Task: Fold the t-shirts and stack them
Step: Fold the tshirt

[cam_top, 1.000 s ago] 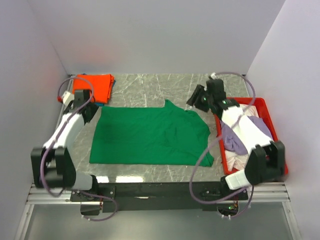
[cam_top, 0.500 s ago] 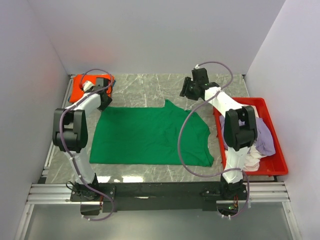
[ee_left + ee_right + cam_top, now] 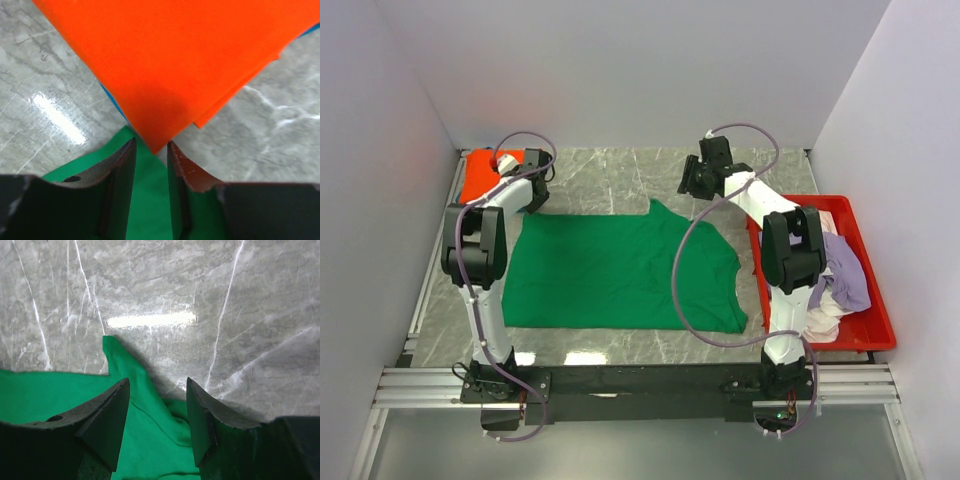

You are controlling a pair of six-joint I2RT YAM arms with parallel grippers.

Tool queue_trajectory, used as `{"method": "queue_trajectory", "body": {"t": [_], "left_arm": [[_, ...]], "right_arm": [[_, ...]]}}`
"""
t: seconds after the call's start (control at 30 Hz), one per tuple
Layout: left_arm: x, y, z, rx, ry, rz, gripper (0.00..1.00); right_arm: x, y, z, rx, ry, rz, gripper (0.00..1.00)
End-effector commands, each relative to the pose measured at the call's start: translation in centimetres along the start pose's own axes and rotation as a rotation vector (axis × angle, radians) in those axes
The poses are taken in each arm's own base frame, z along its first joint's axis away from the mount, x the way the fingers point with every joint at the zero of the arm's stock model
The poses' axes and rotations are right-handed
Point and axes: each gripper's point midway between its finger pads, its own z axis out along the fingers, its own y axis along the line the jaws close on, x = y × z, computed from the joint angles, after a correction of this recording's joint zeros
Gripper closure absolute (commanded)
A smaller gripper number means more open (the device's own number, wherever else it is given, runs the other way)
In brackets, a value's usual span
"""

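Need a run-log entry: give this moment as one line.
left gripper: open, at far-left corner of green t-shirt, by orange t-shirt | right gripper: open, over its far-right edge | held: nothing

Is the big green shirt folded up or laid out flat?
Laid out flat. The bright green cloth t-shirt covers a wide patch of the grey marble table, unlike the folded orange t-shirt.

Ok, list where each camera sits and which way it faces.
Top external: above and behind, looking down on the table; left arm, right arm show.
Left wrist: on the left arm, facing the orange t-shirt; left pincer shows.
Right wrist: on the right arm, facing bare table; right pincer shows.
Shared: all catch the green t-shirt.
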Motion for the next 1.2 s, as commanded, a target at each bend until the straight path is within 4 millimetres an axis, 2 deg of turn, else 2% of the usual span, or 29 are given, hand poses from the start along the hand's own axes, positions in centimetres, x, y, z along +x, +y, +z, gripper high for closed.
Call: {"method": "queue_trajectory", "body": {"t": [0.0, 0.37, 0.53, 0.63, 0.7, 0.97, 1.03, 1.1, 1.17], "left_arm": [[-0.5, 0.0, 0.3, -0.031, -0.024, 0.031, 0.64], [1.7, 0.8, 2.1, -0.095, 0.008, 0.083, 0.66], [1.8, 1.0, 1.9, -0.094, 0.002, 0.094, 0.80], [1.8, 1.1, 1.7, -0.091, 0.002, 0.098, 0.94], [1.8, 1.2, 1.6, -0.087, 0.003, 0.101, 0.99], [1.6, 0.9, 0.7, -0.046, 0.005, 0.092, 0.99], [1.6, 0.8, 0.6, -0.037, 0.006, 0.090, 0.99], [1.7, 0.9, 0.5, -0.036, 0.007, 0.090, 0.99], [1.7, 1.1, 0.4, -0.034, 0.007, 0.089, 0.99]], "right_arm": [[-2.0, 0.4, 0.3, -0.015, -0.044, -0.013, 0.44], [-1.3, -0.2, 1.3, -0.007, -0.014, -0.009, 0.44], [-1.2, -0.2, 1.7, -0.006, -0.004, -0.007, 0.44], [-1.2, -0.5, 2.1, 0.002, 0.007, 0.000, 0.44], [-0.7, -0.8, 2.8, 0.010, 0.023, 0.000, 0.44], [0.0, -1.5, 5.2, 0.040, 0.075, 0.014, 0.43], [0.8, -2.0, 5.1, 0.056, 0.084, 0.029, 0.43], [0.4, -2.6, 4.5, 0.097, 0.053, 0.040, 0.44], [0.9, -3.8, 4.1, 0.148, 0.053, 0.049, 0.43]]}}
